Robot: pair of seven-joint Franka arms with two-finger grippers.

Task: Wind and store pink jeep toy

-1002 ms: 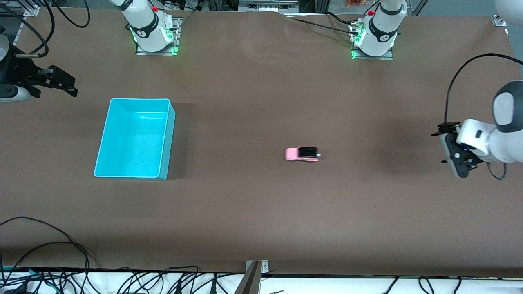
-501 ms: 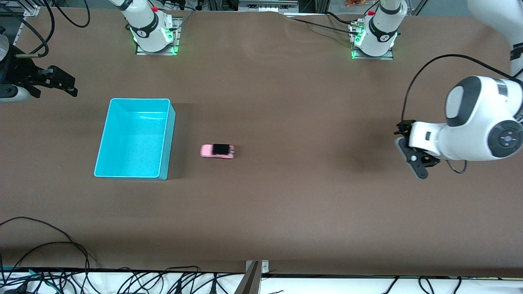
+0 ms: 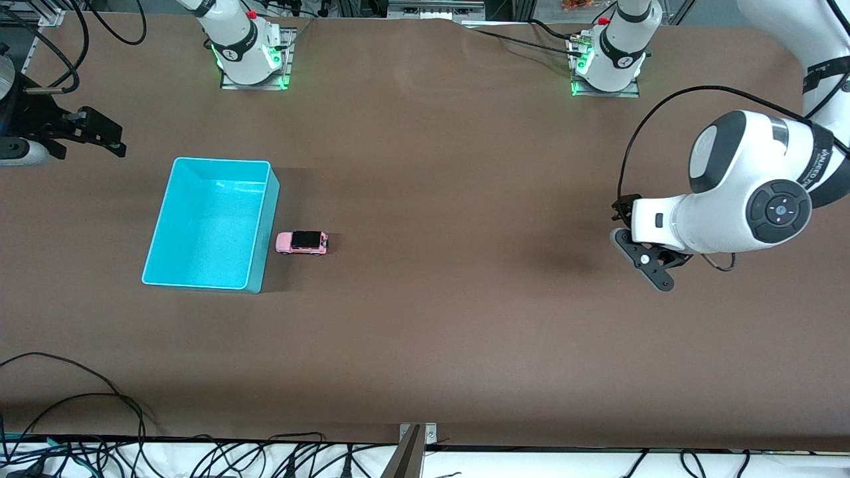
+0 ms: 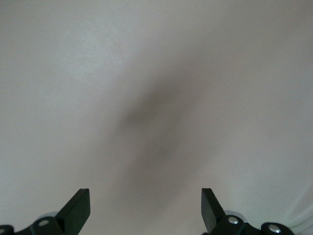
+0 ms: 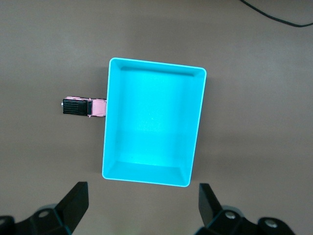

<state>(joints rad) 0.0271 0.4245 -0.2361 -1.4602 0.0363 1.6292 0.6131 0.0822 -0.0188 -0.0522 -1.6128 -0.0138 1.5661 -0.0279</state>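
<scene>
The pink jeep toy [image 3: 302, 242] stood on its wheels on the table [image 3: 438, 345], at mid-height of the front view and toward the right arm's end. Its pink nose was right against the long wall of the cyan bin [image 3: 265, 226]. Whether the two actually touched could not be told. It was outside the bin, so storing was not yet done.

The jeep's long axis ran along the table's length, horizontal in the front frame. Its nose pointed at the bin and its black rear pointed toward the left arm's end.

The right gripper [image 3: 99, 136] hung at the edge of the frame, above mid-height, with its fingers spread and nothing between them. The right wrist view looked straight down on the bin [image 5: 105, 142], with the jeep [image 5: 84, 106] at the bin's side.

The left gripper [image 3: 654, 269] was also spread wide and empty, over bare table well apart from the toy. The left wrist view showed only the tabletop between its fingertips [image 4: 80, 205].

Judging by this layout, the right arm was the nearer one. It would probably need to set its fingers across the jeep's narrow width, square to that long axis.
</scene>
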